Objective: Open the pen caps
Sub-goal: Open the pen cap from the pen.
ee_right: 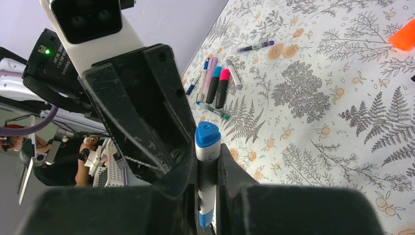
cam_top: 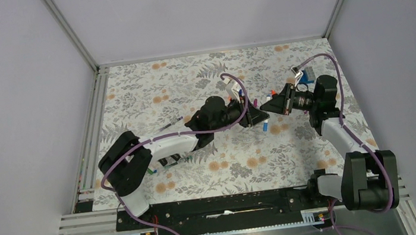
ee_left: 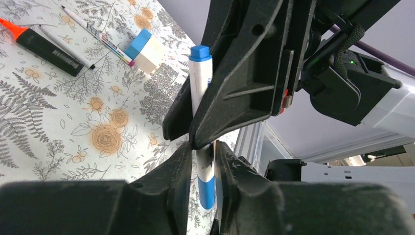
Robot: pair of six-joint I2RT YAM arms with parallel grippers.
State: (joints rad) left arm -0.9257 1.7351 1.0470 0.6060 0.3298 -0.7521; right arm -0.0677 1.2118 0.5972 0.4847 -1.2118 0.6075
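A white pen with blue ends [ee_left: 200, 83] is level over the floral table, held between both grippers at mid-table [cam_top: 264, 125]. My left gripper [ee_left: 201, 147] has its jaws narrowly round the shaft, just beside the near blue end [ee_left: 206, 191]. My right gripper [ee_right: 208, 152] is shut on the same pen beside its blue triangular end [ee_right: 207, 134]. In the left wrist view the right gripper's fingers [ee_left: 235, 93] clamp the shaft under the upper blue end [ee_left: 199, 52]. From above, the left gripper [cam_top: 255, 116] and right gripper [cam_top: 268, 109] meet tip to tip.
An orange-capped black highlighter [ee_left: 41, 44], two thin pens [ee_left: 90, 30] and a blue-and-white block [ee_left: 144, 49] lie on the table. Several capped pens [ee_right: 215, 83] lie in a cluster beyond the left arm, and a purple pen [ee_right: 255, 46] lies alone. An orange object [ee_right: 403, 35] sits at the right edge.
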